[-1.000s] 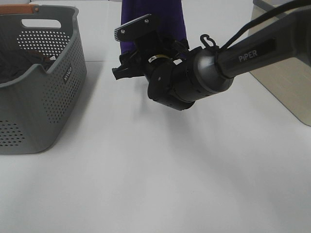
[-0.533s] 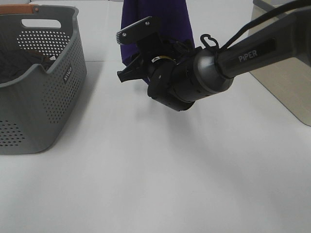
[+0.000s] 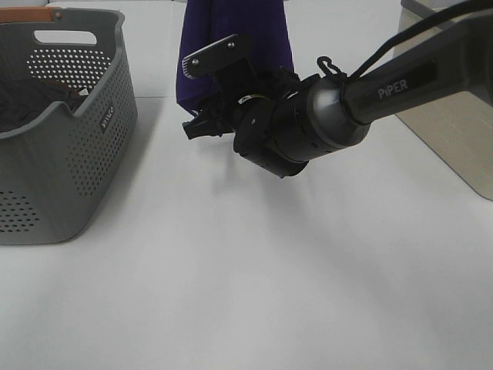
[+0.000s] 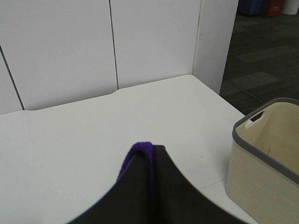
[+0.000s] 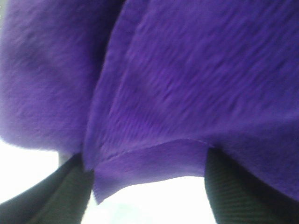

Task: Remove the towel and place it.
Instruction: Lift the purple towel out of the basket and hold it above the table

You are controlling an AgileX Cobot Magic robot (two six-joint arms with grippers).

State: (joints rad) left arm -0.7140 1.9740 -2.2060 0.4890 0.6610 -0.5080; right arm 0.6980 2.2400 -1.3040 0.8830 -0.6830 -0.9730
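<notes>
The deep purple towel (image 3: 231, 23) hangs down from above the top edge of the exterior high view, at the back centre of the white table. My left gripper (image 4: 148, 156) is shut on a fold of the towel (image 4: 139, 150); it is out of the exterior high view. My right gripper (image 3: 199, 123) reaches in from the right to the towel's lower part. In the right wrist view the towel (image 5: 187, 79) fills the picture. Its lower edge hangs between the right gripper's (image 5: 149, 191) two dark fingers (image 5: 70, 191), which stand wide apart.
A grey perforated basket (image 3: 100, 116) stands at the left with a dark cloth (image 3: 31, 100) inside. A beige bin with a grey rim (image 3: 451, 131) stands at the right edge and also shows in the left wrist view (image 4: 261, 168). White table (image 3: 246, 277) lies in front.
The hanging towel has swung to the left and now spreads further left behind my right gripper. The right gripper has shifted only slightly.
</notes>
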